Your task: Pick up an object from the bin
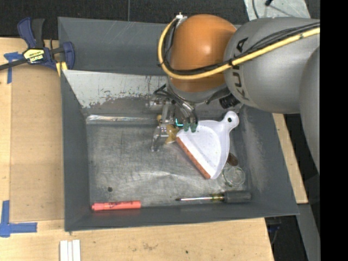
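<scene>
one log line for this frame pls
gripper: low over bin middle | nearest: white dustpan, just right of it, on floor | front wall: red marker, screwdriver

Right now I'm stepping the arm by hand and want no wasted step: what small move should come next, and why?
Probably a short shift toward the view's right, over the scoop. The tool hangs by the scoop's upper left edge, with bare bin floor beneath its left side. The scoop is the nearest thing; the red pen and screwdriver lie by the near wall.
</scene>
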You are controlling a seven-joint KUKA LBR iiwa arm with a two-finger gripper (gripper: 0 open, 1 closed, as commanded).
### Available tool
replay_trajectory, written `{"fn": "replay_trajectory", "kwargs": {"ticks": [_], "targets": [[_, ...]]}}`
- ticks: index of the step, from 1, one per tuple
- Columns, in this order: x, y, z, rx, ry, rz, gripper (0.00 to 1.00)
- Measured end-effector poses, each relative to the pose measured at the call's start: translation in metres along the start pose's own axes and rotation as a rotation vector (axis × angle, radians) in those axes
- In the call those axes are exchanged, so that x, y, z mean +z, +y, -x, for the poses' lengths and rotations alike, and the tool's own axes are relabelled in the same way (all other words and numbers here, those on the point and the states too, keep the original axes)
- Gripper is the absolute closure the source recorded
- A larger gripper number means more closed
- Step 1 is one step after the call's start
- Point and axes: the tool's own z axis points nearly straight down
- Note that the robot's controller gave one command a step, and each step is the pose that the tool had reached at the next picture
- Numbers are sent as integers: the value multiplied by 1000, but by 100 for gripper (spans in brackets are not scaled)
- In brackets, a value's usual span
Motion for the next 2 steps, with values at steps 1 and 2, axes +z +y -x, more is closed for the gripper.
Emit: {"fn": "replay_trajectory", "kwargs": {"ticks": [1,2], "targets": [[-5,0,2,2,-8,1,0],[34,-22,9,-7,-17,3,0]]}}
